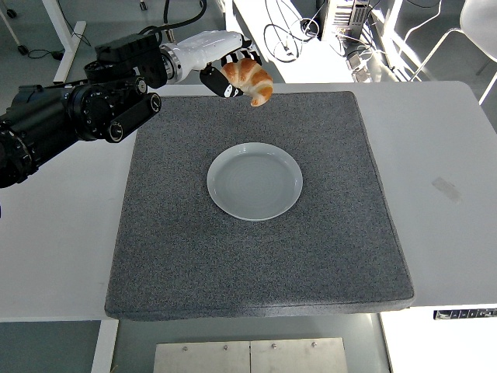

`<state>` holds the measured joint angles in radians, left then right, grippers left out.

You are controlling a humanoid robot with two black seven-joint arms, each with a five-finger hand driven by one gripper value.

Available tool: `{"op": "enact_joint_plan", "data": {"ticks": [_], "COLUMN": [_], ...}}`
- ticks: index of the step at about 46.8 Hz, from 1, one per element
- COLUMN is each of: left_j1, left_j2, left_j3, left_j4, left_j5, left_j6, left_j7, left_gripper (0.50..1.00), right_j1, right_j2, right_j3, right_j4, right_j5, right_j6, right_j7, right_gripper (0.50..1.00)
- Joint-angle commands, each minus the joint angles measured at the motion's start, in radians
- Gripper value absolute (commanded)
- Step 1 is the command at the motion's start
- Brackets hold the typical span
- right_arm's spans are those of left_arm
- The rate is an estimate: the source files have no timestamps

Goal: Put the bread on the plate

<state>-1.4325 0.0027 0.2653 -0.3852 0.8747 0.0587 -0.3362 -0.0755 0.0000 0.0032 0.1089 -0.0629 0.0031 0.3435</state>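
Croissant-shaped golden-brown bread [250,80] hangs clamped in the fingers of the robot's left hand [231,74] above the far edge of the grey felt mat [155,256] on the white desk [443,155], the round pale plate [255,181] lying nearer and slightly right.

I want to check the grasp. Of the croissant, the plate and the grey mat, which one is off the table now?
The croissant: the left hand holds it up at the mat's far edge. The white plate lies empty on the mat.

The round white plate [255,181] sits mid grey mat [256,203]; the golden croissant [250,80] is at twelve o'clock beyond it.
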Motion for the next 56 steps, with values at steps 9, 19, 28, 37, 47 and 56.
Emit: {"op": "enact_joint_plan", "data": {"ticks": [9,19,28,37,47,56], "left_j1": [-0.002,-0.014,-0.020,-0.019,-0.008,0.006], "left_j2": [-0.003,-0.003,-0.003,-0.003,-0.003,-0.003], "left_j3": [0.003,0.034,0.032,0.032,0.040,0.150], "left_j4": [0.009,0.005,-0.052,-0.106,-0.159,-0.161], "left_j5": [0.010,0.009,0.009,0.024,0.046,0.067], "left_j6": [-0.005,-0.020,-0.019,-0.017,-0.017,-0.022], "left_j7": [0.000,-0.020,-0.083,-0.139,-0.139,-0.135], "left_gripper": [0.500,0.500,0.500,0.500,0.500,0.500], "right_j1": [0.000,0.000,0.000,0.000,0.000,0.000], "right_j2": [0.000,0.000,0.000,0.000,0.000,0.000], "right_j3": [0.000,0.000,0.000,0.000,0.000,0.000], "right_j4": [0.002,0.000,0.000,0.000,0.000,0.000], "right_j5": [0.000,0.000,0.000,0.000,0.000,0.000], "right_j6": [0.000,0.000,0.000,0.000,0.000,0.000], "right_j7": [0.000,0.000,0.000,0.000,0.000,0.000], "right_gripper": [1.000,1.000,1.000,1.000,1.000,1.000]}}
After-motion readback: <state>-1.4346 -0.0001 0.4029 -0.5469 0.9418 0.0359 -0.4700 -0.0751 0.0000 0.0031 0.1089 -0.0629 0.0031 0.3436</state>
